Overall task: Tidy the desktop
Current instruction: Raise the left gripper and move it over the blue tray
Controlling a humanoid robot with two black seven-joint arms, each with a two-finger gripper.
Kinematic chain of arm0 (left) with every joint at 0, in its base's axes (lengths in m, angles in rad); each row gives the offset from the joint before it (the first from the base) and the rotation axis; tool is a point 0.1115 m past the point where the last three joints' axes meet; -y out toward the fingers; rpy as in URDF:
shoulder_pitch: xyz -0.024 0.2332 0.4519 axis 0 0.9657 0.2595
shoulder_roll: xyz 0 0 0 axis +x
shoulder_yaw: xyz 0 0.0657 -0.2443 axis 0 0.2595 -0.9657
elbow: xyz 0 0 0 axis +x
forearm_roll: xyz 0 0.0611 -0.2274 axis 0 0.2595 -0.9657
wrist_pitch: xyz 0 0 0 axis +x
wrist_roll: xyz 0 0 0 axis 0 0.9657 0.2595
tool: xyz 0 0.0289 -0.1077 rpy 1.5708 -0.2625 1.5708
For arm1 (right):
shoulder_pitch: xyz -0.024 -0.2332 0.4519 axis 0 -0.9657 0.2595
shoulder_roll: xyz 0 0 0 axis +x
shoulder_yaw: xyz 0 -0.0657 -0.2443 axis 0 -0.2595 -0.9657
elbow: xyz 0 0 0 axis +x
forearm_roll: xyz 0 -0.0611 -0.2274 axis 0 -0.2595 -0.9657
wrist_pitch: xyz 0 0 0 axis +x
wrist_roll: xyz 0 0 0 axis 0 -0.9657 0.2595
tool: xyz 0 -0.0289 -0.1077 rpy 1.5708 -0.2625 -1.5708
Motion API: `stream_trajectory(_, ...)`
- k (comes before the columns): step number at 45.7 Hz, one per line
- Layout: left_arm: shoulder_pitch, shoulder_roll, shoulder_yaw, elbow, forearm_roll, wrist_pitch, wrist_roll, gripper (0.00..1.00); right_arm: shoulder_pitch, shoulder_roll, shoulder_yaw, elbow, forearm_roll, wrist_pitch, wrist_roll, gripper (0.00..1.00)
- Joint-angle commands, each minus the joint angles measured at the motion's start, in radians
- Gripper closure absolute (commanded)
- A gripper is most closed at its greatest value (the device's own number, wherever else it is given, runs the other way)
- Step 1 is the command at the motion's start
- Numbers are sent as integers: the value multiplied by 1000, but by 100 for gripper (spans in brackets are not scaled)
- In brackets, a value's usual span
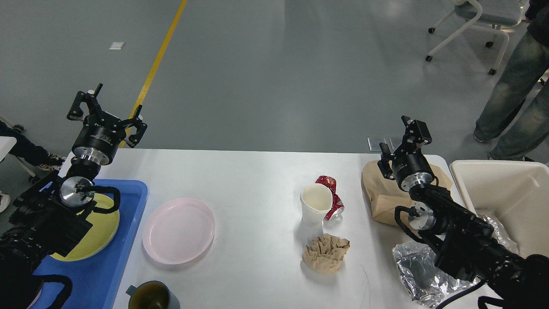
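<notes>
Table (257, 180), uncleared: crockery left, litter right; both arms raised, nothing gripped.

Risk: paper cup (316, 208) touches crushed red can (331, 197); lifting either may topple the other; crumpled foil (418, 270) lies under the right arm, liable to snag; pink plate (178, 230) sits just beside blue tray (107, 266); left pincer (107, 113) spread wide, empty, above the far table edge; right pincer (405, 137) over brown bag (381, 197), touching nothing, gap cannot be told.

light: bright, even overhead | shadows: soft, short | glare: patches on floor (274, 64) | focus: sharp throughout
</notes>
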Motion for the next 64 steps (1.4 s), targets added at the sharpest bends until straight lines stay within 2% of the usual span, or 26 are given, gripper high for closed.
stream_trajectory(1, 2, 1, -11, 0, -7, -1, -1, 4, 0, 0, 0, 0, 0, -1, 0, 0)
stream_trajectory(8, 43, -8, -11, -2, -5, 0, -1, 4, 0, 0, 0, -1, 0, -1, 0, 0)
stream_trajectory(30, 17, -2, -11, -6, -11, 8, 4, 4, 0, 0, 0, 0, 0, -1, 0, 0)
stream_trajectory(39, 32, 4, 38, -13, 2, 15, 17, 4, 0, 0, 0, -1, 0, -1, 0, 0)
stream_trajectory(41, 26, 12, 85, -11, 2, 11, 27, 4, 0, 0, 0, -1, 0, -1, 0, 0)
stream_trajectory(49, -76, 112, 475, -11, 42, -1, 30, 4, 0, 0, 0, 0, 0, -1, 0, 0)
stream_trajectory(51, -112, 122, 580, -11, 64, -1, 30, 4, 0, 0, 0, -1, 0, -1, 0, 0)
stream_trajectory(52, -147, 136, 683, -11, 88, -1, 30, 4, 0, 0, 0, -1, 0, -1, 0, 0)
stream_trajectory(55, -196, 153, 824, -11, 128, -1, 31, 4, 0, 0, 0, -1, 0, -1, 0, 0)
stream_trajectory(64, -302, 153, 1153, -13, 225, -1, 31, 4, 0, 0, 0, -1, 0, -1, 0, 0)
